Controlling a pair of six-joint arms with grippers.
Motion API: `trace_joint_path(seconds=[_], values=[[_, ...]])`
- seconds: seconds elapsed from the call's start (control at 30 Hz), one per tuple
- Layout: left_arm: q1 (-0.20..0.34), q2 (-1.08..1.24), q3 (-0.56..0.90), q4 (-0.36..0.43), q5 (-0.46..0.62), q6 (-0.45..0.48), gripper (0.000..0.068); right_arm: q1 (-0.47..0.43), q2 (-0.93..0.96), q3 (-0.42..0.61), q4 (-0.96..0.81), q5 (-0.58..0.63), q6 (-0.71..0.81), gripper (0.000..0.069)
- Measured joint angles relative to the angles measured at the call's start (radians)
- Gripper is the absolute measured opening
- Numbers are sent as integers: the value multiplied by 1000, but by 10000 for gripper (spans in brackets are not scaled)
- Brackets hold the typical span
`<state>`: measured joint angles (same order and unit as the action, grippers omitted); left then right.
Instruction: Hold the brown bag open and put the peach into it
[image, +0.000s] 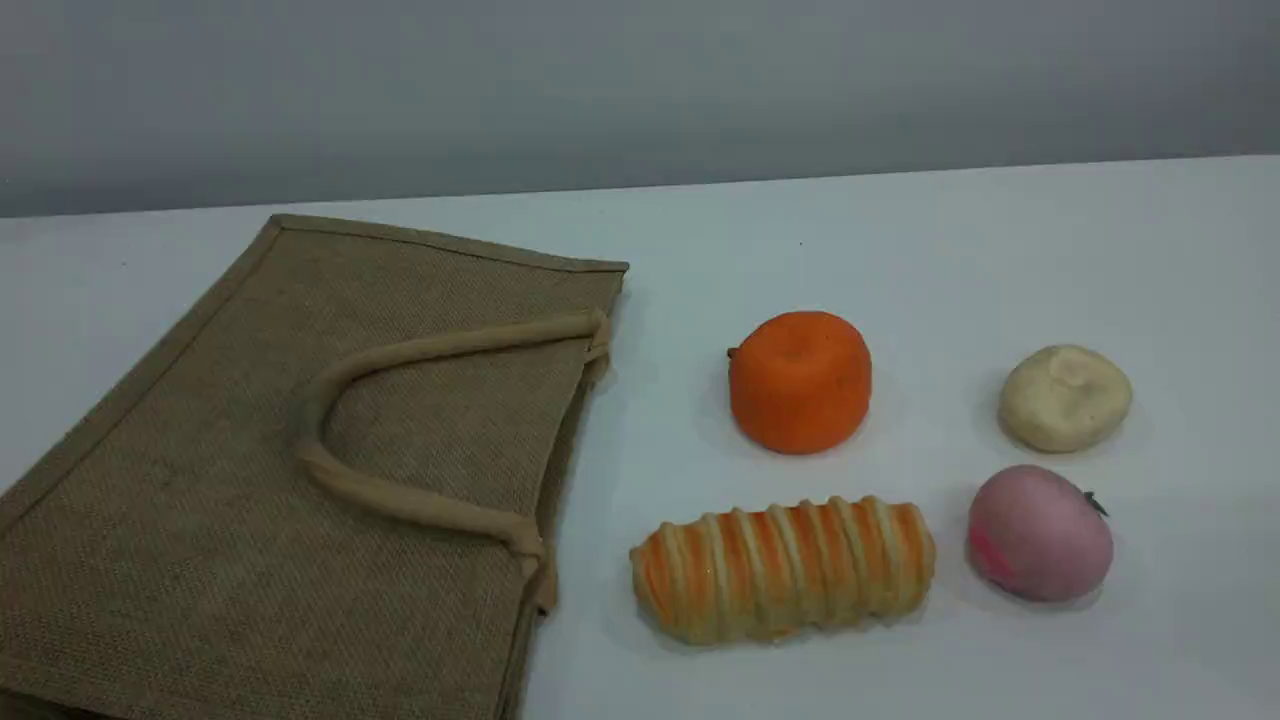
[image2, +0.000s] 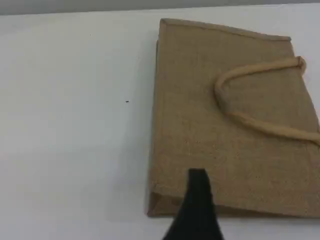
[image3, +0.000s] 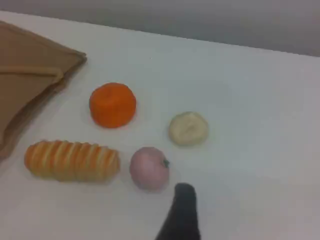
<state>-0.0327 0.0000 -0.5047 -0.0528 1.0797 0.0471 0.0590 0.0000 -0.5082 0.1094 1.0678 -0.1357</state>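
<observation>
The brown bag (image: 200, 480) lies flat on the left of the table, its mouth side facing right and closed. One beige handle (image: 400, 350) is folded back over its top face. The peach (image: 1038, 533) rests on the table at the front right, apart from the bag. No arm shows in the scene view. In the left wrist view one dark fingertip (image2: 198, 182) hangs above the bag's near edge (image2: 200, 115). In the right wrist view a dark fingertip (image3: 184, 200) hovers just right of and nearer than the peach (image3: 149, 167). Neither gripper holds anything.
An orange round fruit (image: 800, 380) sits right of the bag's mouth. A striped bread roll (image: 783, 568) lies between bag and peach. A cream lumpy ball (image: 1064, 397) sits behind the peach. The white table (image: 900, 230) ends at a grey wall.
</observation>
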Motion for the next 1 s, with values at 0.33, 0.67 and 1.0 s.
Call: trace_joint_path(seconds=[0.33, 0.67, 1.0], values=[[-1, 9, 0, 1, 0, 0, 534, 1, 0, 0, 0, 0, 0, 566], [-2, 263, -108, 53, -184, -64, 534, 1, 143, -97, -7, -143, 101, 566], [-2, 754, -313, 53, -310, -63, 534, 1, 565, -376, -8, -222, 101, 566]])
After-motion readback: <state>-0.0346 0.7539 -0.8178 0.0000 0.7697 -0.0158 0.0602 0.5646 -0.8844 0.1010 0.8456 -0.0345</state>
